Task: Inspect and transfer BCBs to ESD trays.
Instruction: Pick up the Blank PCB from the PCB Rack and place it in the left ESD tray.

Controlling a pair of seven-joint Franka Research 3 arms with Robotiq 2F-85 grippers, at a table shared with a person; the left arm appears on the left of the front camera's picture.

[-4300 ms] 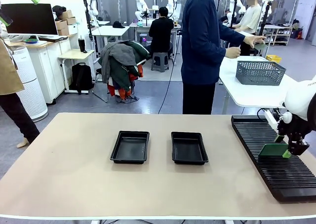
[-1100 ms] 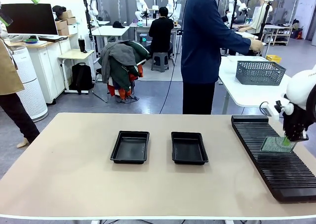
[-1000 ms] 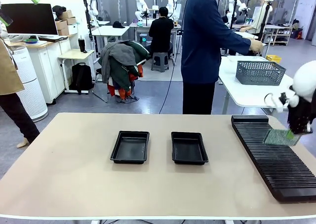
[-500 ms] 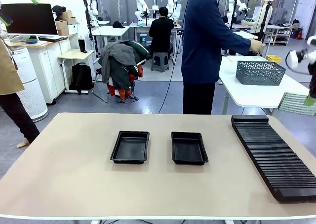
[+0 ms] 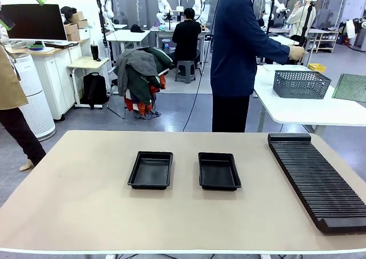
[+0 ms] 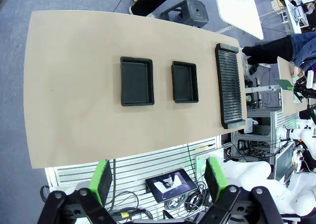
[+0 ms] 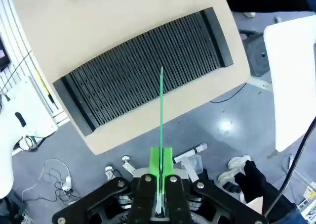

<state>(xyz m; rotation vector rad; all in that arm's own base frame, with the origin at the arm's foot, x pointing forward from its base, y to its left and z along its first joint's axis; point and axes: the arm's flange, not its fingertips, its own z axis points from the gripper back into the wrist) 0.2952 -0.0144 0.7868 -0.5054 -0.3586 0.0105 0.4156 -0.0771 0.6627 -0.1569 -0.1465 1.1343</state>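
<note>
Fingers (image 7: 167,162) of my right gripper (image 7: 161,157) are pinched on a BCB (image 7: 161,105) at its upper edge. From that wrist I see the board edge-on, a thin green line rising straight from the pads. Below it, well apart, the rack (image 7: 143,68) lies on the table (image 7: 98,16). From the front, the BCB (image 5: 350,87) hangs high at the right edge of the picture, well above the rack (image 5: 317,179). My left gripper (image 6: 159,180) has its fingers (image 6: 102,177) spread wide, holding nothing, high over the table. It looks down on the two trays (image 6: 137,81), side by side near the middle, apart from each other. A person (image 5: 237,53) stands at the far side.
</note>
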